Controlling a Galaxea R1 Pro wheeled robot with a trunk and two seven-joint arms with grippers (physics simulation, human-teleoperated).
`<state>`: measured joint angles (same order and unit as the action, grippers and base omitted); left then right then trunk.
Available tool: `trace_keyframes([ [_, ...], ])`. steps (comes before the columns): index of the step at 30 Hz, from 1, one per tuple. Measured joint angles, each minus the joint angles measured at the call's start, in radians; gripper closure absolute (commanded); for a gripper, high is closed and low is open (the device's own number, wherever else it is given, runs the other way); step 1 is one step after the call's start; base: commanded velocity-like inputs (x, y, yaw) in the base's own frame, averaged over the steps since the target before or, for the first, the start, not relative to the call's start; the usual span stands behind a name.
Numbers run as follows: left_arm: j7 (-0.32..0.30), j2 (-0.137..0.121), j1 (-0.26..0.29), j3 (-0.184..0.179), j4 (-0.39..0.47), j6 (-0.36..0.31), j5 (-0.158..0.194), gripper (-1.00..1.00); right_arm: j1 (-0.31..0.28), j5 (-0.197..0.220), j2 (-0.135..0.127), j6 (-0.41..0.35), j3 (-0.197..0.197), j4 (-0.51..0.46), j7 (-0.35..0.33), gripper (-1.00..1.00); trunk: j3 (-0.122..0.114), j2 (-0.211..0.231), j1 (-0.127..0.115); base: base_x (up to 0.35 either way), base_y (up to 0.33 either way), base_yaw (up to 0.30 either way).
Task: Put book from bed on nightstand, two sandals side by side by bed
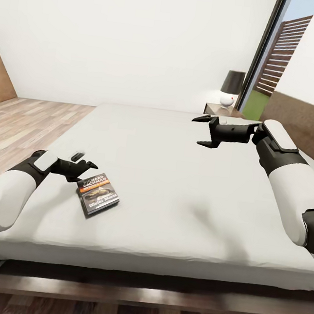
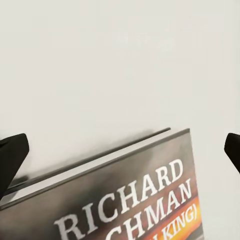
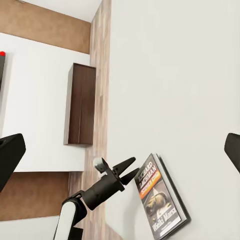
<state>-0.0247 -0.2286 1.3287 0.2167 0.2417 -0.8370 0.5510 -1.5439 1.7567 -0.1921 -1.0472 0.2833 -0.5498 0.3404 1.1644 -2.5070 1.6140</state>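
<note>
Lying flat on the smooth off-white mattress of the large low bed (image 1: 173,188), the small thin paperback book (image 1: 98,194) with its dark grey-brown cover, orange band and white title lettering sat in the lower left of the head view, turned at a slant to the mattress edge. Just beside its upper left corner, the black two-fingered left gripper (image 1: 84,160) hovered with its pointed fingers spread apart and nothing between them; whether a fingertip touched the cover could not be told. In the left wrist view the book (image 2: 130,200) showed close up from its top edge, the pale block of pages visible under the glossy cover, with the blurred dark fingertips (image 2: 11,157) at either side of the frame, wide of each other. The right gripper (image 1: 204,131), also matte black and angular, hung in the upper right of the head view above the bare mattress, well apart from the book, its two fingers parted and empty. Behind it, at the far corner of the bed, stood the small dark brown wooden nightstand (image 1: 217,109), carrying a lamp (image 1: 230,89) with a round white base and a dark tapered shade. The bed's dark brown wooden frame (image 1: 160,292) ran along the bottom of the head view, and wood-grain plank flooring (image 1: 13,124) lay at the left
</note>
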Motion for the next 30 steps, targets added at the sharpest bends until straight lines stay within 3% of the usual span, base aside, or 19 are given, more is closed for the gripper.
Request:
trace_keyframes([
  [30,0.004,0.001,-0.001,0.002,-0.002,0.017,0.009,-1.00,0.000,-0.001,0.000,0.000,0.001,0.000,0.000,-1.00,0.000,0.000,0.000,0.006,0.000,0.000],
])
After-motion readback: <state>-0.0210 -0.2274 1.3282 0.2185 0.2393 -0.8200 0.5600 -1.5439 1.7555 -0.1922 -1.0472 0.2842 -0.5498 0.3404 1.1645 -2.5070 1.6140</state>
